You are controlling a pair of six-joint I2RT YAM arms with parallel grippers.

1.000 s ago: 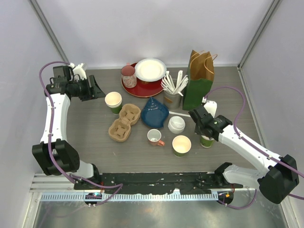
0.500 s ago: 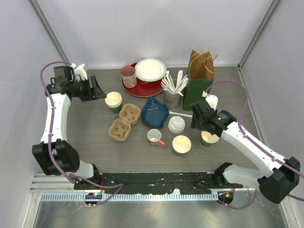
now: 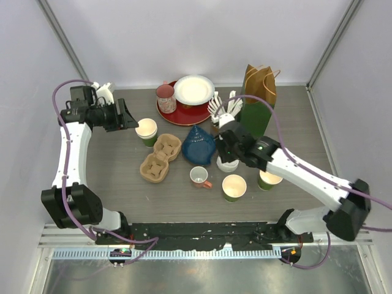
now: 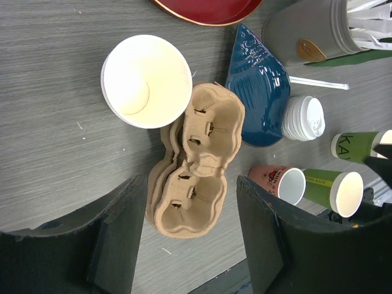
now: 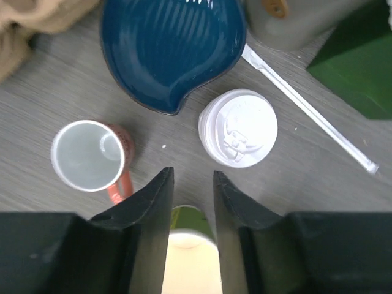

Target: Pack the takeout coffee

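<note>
Three green paper cups stand open without lids: one at the left [image 3: 146, 131], one at the front [image 3: 234, 187], one at the right [image 3: 268, 179]. A stack of white sip lids [image 3: 228, 162] sits beside the blue dish. My left gripper [image 3: 127, 116] is partly open and empty, just left of the left cup [image 4: 146, 79], with the carrier below it. My right gripper [image 3: 224, 142] hovers over the lids [image 5: 239, 127], fingers a little apart and empty [image 5: 191, 174]. The front cup [image 5: 190, 245] shows beneath them.
A brown pulp cup carrier [image 3: 159, 158] lies beside a blue leaf-shaped dish [image 3: 199, 146]. A pink mug with a white inside [image 3: 199, 177] stands near the front cup. A red tray [image 3: 177, 113] with plate, a utensil holder [image 3: 223, 125], a straw [image 5: 306, 110] and a green paper bag [image 3: 256, 113] stand behind.
My right arm has swung left, from over the right green cup to above the lid stack. My left gripper has barely moved.
</note>
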